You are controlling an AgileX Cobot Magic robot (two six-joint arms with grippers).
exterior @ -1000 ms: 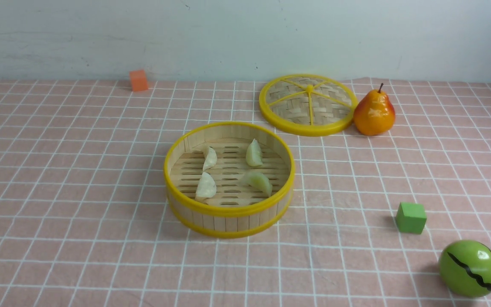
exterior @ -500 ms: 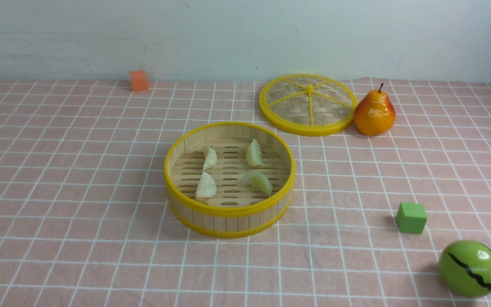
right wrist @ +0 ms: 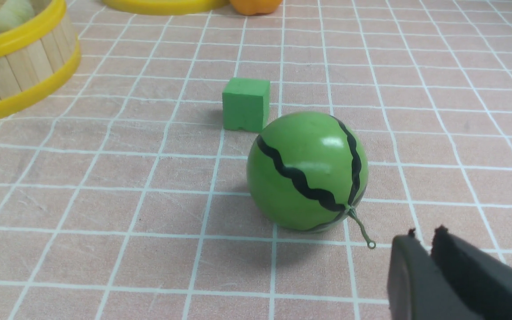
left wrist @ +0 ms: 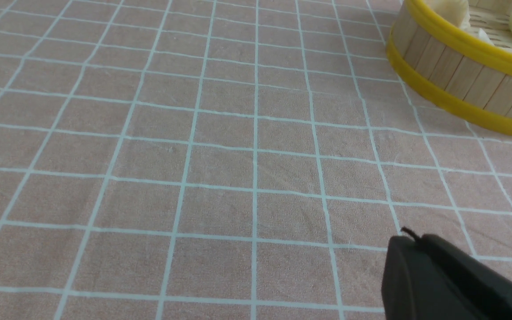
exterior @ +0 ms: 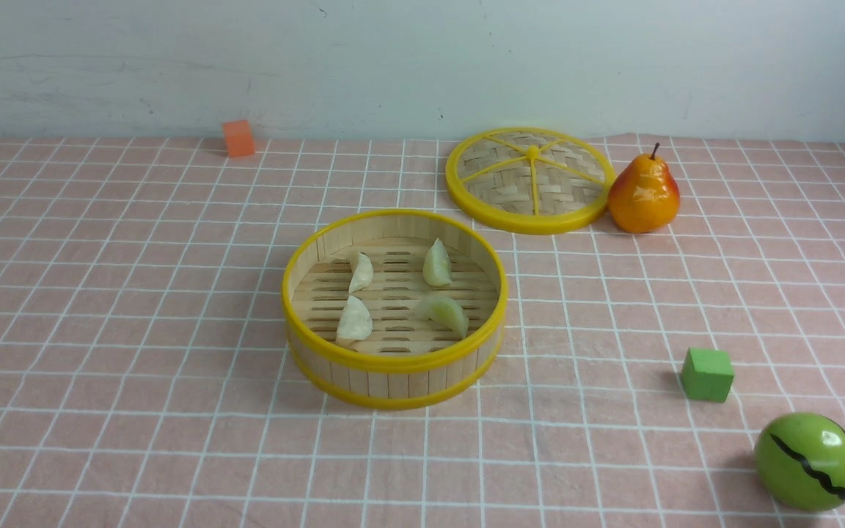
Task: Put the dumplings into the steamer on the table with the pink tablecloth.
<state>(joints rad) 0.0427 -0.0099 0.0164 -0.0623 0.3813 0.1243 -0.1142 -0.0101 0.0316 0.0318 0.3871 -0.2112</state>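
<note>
front view: since the earlier frames nothing on the pink tablecloth has visibly moved; two white dumplings and two pale green dumplings lie inside the steamer, apart from one another on its slatted floor; as i judge it, the placing is done and only clearing the arms could be left; the woven lid lies flat beyond, beside the pear, and the task does not ask for it; neither arm shows here, and the far white dumpling's edge blends into the pale slats.

left wrist view: the left gripper has its tips together, with nothing seen between them; most of the steamer is cut off by the frame, so only parts of its contents show.

right wrist view: the right gripper has its tips slightly apart, a thin gap between them and nothing held; that gap has widened a touch, though no dumpling is near it; the green ball sits near the green cube; steamer, lid and pear are all cropped, and the gripper's rear is out of frame.
</note>
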